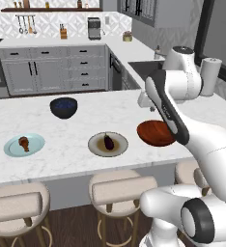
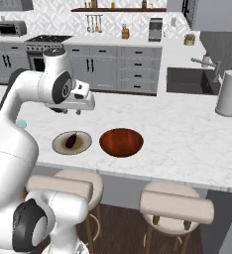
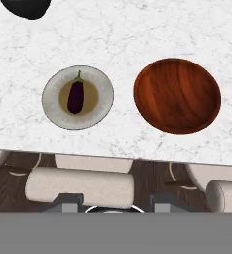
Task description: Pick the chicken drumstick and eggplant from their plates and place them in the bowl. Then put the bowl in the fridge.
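White arm, dark joints: rises from the base at the counter's near edge, folds at a raised elbow, forearm reaching forward over the counter. Wrist level, hand pointing straight down. Gripper (image 2: 83,110): held high above the counter's near edge, touching nothing; jaws partly apart, nothing between them. Fingertips (image 3: 68,201) dark, showing at the hand view's bottom.

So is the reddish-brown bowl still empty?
Empty. The bowl shows bare wood-grain inside; the eggplant lies on its beige plate, the drumstick on the blue one.
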Robot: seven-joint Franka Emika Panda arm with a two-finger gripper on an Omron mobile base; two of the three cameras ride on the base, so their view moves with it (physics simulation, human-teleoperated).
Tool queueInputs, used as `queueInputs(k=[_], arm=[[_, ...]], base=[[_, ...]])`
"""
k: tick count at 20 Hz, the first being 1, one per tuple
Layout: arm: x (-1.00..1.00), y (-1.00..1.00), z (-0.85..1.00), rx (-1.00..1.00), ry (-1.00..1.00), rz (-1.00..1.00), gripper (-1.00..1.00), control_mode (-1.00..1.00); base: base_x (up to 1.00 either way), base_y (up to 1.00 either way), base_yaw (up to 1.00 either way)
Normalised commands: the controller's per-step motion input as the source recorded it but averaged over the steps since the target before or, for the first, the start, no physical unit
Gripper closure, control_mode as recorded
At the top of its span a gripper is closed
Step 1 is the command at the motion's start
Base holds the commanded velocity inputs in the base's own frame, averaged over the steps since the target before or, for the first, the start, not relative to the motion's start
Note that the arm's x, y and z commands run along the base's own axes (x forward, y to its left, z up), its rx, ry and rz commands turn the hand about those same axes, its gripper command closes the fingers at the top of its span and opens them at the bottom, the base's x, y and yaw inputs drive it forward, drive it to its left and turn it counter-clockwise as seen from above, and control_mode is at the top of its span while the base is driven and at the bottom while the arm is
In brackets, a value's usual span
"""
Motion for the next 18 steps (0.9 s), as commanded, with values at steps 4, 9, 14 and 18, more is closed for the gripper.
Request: queueInputs(k=[4, 9, 14, 18], arm=[[-0.04, 0.03, -0.14, 0.02, 0.03, 0.0, -1.0, -1.0], [0.52, 0.9, -0.83, -0.01, 0.11, 0.0, -1.0, -1.0], [1.0, 0.98, -0.89, -0.04, 0.17, 0.0, -1.0, -1.0], [0.93, 0.4, -0.77, 0.0, 0.14, 0.0, -1.0, -1.0]], base=[[0.0, 0.0, 0.0], [0.0, 0.0, 0.0], [0.0, 0.0, 0.0], [0.0, 0.0, 0.0]])
